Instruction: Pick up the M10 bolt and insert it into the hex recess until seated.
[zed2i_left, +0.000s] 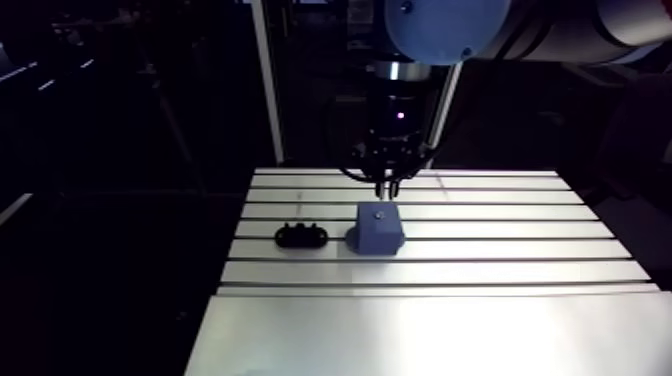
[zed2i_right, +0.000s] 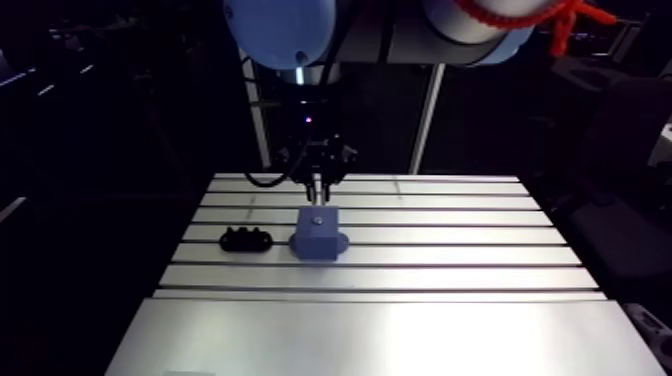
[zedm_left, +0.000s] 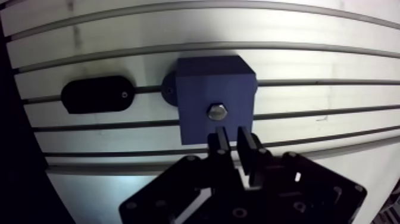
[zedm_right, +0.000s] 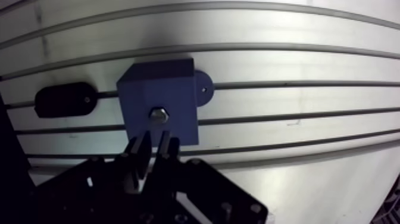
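Observation:
A blue block (zedm_left: 205, 77) is fixed on the slotted table. The silver hex head of the M10 bolt (zedm_left: 217, 112) sits in the block's upper face, upright, with its shank hidden inside. My gripper (zedm_left: 233, 138) hovers just above and to one side of the bolt head. Its two dark fingers (zedm_left: 222, 143) stand a narrow gap apart with nothing between them and do not touch the bolt. In the arm view the gripper (zed2i_left: 388, 185) hangs straight down over the block (zed2i_left: 378, 232).
A black oval holder (zedm_left: 95, 94) lies on the table beside the block, a short way apart; in the arm view this holder (zed2i_left: 301, 236) is left of it. The aluminium table (zed2i_left: 450, 330) has a smooth plate toward the front edge.

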